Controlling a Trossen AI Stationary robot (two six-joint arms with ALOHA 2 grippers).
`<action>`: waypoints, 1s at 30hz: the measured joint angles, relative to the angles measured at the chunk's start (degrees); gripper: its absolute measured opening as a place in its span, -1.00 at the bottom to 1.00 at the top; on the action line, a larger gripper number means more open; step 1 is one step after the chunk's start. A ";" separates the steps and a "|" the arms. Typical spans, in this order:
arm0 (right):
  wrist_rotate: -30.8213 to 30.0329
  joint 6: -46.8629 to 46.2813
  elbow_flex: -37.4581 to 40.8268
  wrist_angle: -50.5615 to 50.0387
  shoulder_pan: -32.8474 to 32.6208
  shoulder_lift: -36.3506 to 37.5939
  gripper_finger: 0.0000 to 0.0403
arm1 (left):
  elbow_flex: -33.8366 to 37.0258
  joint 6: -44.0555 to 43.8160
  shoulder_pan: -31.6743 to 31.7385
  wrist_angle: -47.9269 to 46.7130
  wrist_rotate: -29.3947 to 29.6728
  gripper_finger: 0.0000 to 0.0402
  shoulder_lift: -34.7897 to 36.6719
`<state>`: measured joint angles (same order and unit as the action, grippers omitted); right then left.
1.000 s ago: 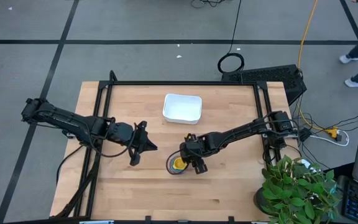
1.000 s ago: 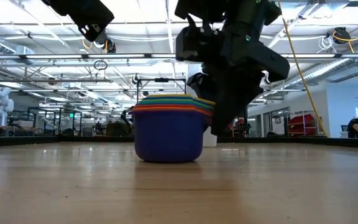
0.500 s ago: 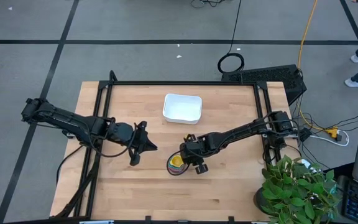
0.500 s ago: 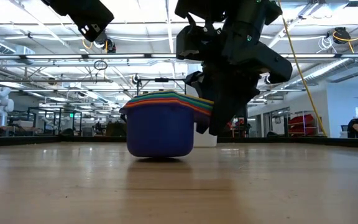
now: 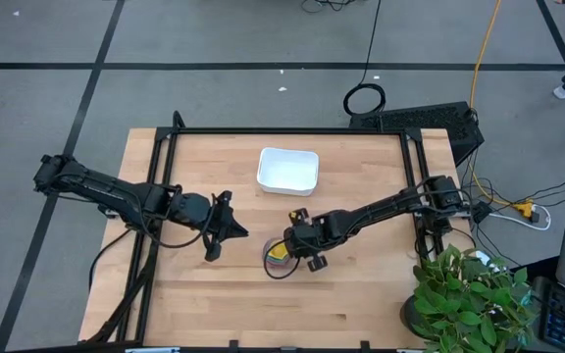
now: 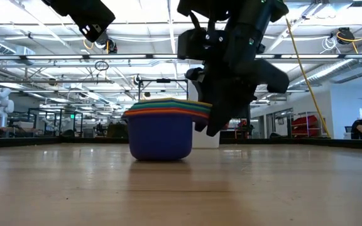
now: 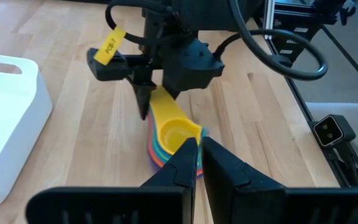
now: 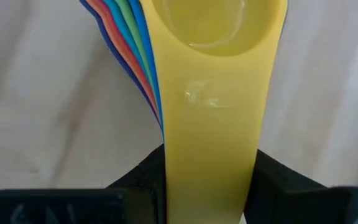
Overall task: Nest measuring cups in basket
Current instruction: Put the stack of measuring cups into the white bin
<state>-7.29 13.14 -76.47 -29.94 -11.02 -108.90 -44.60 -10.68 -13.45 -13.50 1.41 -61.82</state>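
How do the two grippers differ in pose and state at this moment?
The right gripper is clamped on the stacked measuring cups' handles; the left gripper is shut on nothing. The right one works at the stack; the left one waits beside it. Both are dark and two-fingered.

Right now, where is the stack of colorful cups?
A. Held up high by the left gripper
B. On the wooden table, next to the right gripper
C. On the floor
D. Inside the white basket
B. The nested measuring cups sit on the wooden table, with the right gripper shut on the stack's handles; the white basket stands apart, and the left gripper is shut beside them.
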 joint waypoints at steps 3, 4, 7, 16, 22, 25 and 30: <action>-3.06 0.14 0.00 -0.02 0.02 0.00 -0.39 | 0.00 0.00 0.00 -0.02 0.00 -0.88 0.00; -3.48 0.13 0.00 -0.04 0.03 0.00 -0.39 | 0.00 0.12 0.00 -0.02 -0.02 -0.88 0.00; -3.48 0.13 0.00 0.01 0.30 0.00 -0.39 | 0.00 0.83 -0.01 -0.03 -0.63 -0.88 0.01; -6.29 -0.86 0.00 0.12 1.74 0.00 -0.39 | 0.00 1.50 0.00 -1.70 -1.42 -0.88 3.10; -6.20 -1.41 0.02 0.98 3.41 1.66 -0.41 | 0.00 1.82 0.00 -3.25 -1.40 -0.88 9.00; -6.22 -2.23 0.02 3.22 4.83 3.69 -0.43 | 0.00 2.01 0.00 -3.61 -1.39 -0.88 11.04; -6.20 -3.03 0.02 6.20 7.76 7.54 -0.59 | 0.00 2.69 0.00 -4.87 -0.98 -0.88 11.82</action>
<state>-13.50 10.11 -76.44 -23.74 -3.26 -101.36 -44.60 -7.99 -13.45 -18.37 0.43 -50.00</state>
